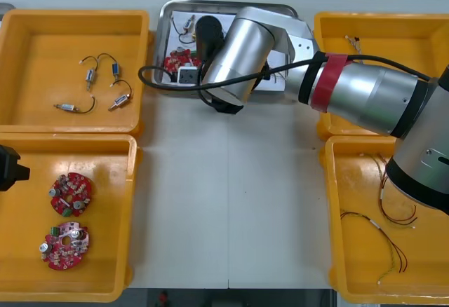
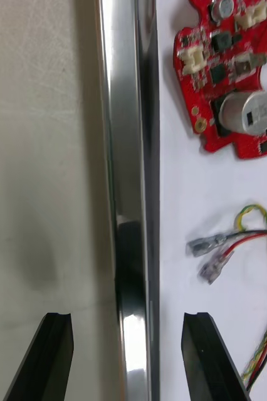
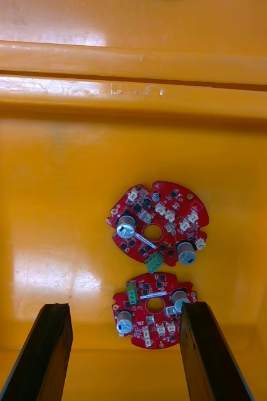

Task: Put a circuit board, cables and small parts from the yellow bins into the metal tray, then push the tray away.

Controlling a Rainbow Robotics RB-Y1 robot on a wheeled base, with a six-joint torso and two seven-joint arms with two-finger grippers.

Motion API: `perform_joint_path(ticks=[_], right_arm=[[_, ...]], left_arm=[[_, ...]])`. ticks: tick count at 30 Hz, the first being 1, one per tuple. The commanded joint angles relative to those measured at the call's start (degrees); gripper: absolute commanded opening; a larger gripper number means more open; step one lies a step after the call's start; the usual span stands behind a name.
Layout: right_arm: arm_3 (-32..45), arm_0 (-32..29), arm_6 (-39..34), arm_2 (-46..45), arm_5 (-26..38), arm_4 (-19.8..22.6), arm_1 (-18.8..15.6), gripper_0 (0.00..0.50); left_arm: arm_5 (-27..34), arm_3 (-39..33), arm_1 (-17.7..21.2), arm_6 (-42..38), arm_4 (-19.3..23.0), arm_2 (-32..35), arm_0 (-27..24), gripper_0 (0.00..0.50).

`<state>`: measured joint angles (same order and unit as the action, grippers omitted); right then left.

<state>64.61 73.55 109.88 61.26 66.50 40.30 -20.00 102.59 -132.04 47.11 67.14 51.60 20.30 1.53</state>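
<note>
At the near edge of the metal tray (image 1: 160,41), the right tool (image 2: 126,316) is hanging with its two black fingers spread wide. The shiny rim of the tray is running right between them. One finger (image 2: 53,351) is sitting over the light surface (image 2: 39,156), and the other finger is sitting over the white inside of the tray. I cannot tell if either finger is touching anything. Inside the tray, a round red circuit board (image 2: 234,81) is lying flat. A red and yellow cable (image 2: 207,244) is lying just beside it, closer to the fingers. The big silver right arm (image 1: 365,97) is reaching in from the right side and covering part of the tray in the front view. Over on the left, the left tool (image 3: 124,307) is hanging above the near yellow bin (image 1: 21,272), and its fingers are spread too. A second red board (image 3: 158,222) and a third red board (image 3: 152,310) are lying in that bin, close together.
</note>
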Motion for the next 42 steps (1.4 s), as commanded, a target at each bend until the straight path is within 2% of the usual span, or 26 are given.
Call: perform_joint_path(ticks=[1,6,11,14,19,24,27,35,40,42], right_arm=[[5.9,-0.2,2.0,-8.6,6.5,0.2,0.9,0.5],[13.0,-4.2,1.4,-14.8,14.0,-1.2,0.9,0.5],[23.7,-9.8,-0.5,-21.8,24.6,-4.1,0.8,0.5],[32.4,-13.8,-4.6,-26.0,33.0,-4.7,0.5,0.5],[43.9,-19.4,-10.2,-32.3,43.5,-4.7,-0.7,0.5],[56.5,-27.8,-17.4,-39.7,43.5,-4.2,-3.8,0.5],[60.6,-31.3,-22.2,-43.3,43.5,-3.1,-6.0,0.5],[67.8,-40.2,-34.1,-52.9,43.5,-1.6,-11.1,0.5],[70.7,-45.2,-38.3,-57.7,43.5,-0.5,-14.6,0.5],[71.0,-47.4,-40.3,-61.0,43.5,1.5,-16.0,0.5]], left_arm=[[-0.6,-1.6,2.3,3.6,0.1,1.2,1.1,0.5],[-0.6,-1.6,2.3,3.6,0.1,1.2,1.1,0.5],[-0.6,-1.6,2.3,3.6,0.1,1.2,1.1,0.5],[-0.6,-1.6,2.3,3.6,0.1,1.2,1.1,0.5],[-0.6,-1.6,2.3,3.6,0.1,1.2,1.1,0.5],[-0.6,-1.6,2.3,3.6,0.1,1.2,1.1,0.5],[-0.6,-1.6,2.3,3.6,0.1,1.2,1.1,0.5],[-0.6,-1.6,2.3,3.6,0.1,1.2,1.1,0.5],[-0.6,-1.6,2.3,3.6,0.1,1.2,1.1,0.5],[-0.6,-1.6,2.3,3.6,0.1,1.2,1.1,0.5]])
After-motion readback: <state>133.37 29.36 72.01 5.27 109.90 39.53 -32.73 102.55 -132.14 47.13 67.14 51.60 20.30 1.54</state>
